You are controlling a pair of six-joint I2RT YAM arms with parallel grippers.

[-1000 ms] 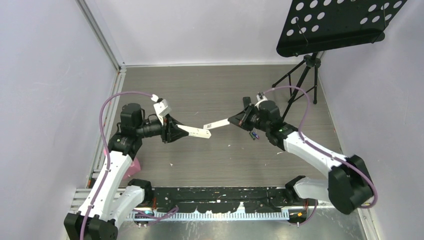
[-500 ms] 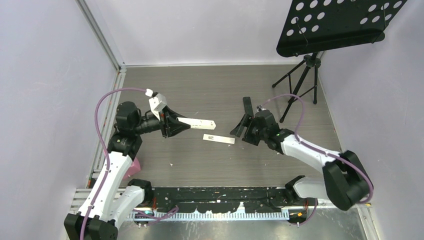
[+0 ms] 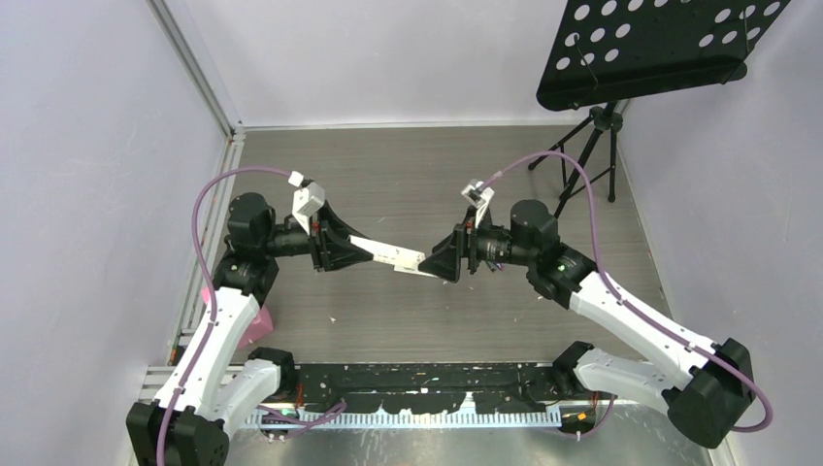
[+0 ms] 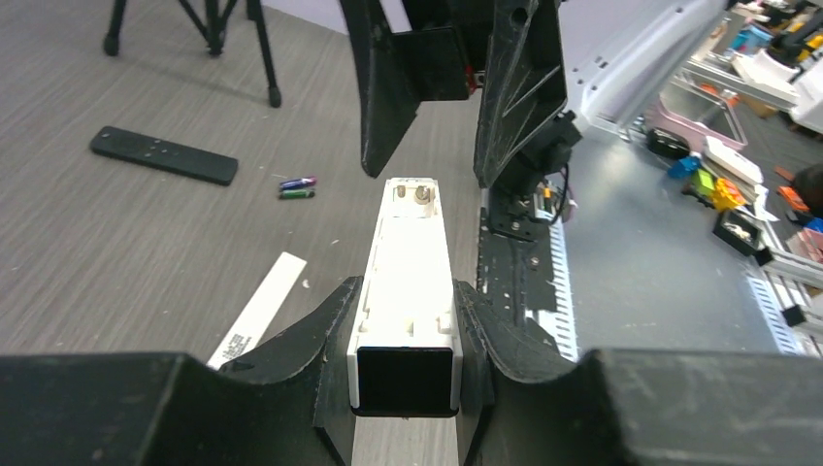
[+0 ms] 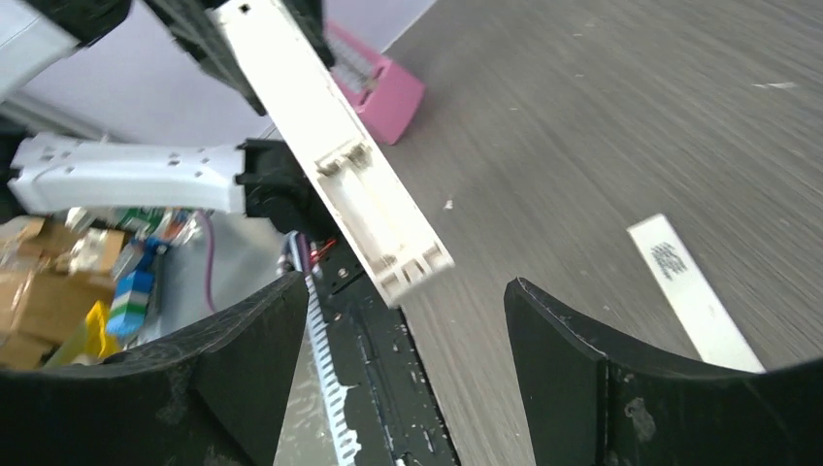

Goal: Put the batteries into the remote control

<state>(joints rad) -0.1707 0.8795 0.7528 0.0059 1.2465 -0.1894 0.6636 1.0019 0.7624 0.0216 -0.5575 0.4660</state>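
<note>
Batteries (image 4: 298, 187), a purple-blue one and a green one, lie side by side on the grey table (image 4: 116, 252), a little way from a black remote (image 4: 163, 155) and well apart from both arms' fingers. The white remote (image 4: 408, 252) is clamped at one end in the left gripper (image 3: 357, 249), jaws tight against its long sides. It is held off the table with its open battery bay facing up. I can see no cell in the part of the bay that shows. The right gripper (image 3: 434, 267) faces it from the other side, jaws spread wide. The remote's free end sits in the gap between them, with space on both sides as far as I can see. A white labelled strip (image 5: 694, 291) lies flat on the table just below the remote.
</note>
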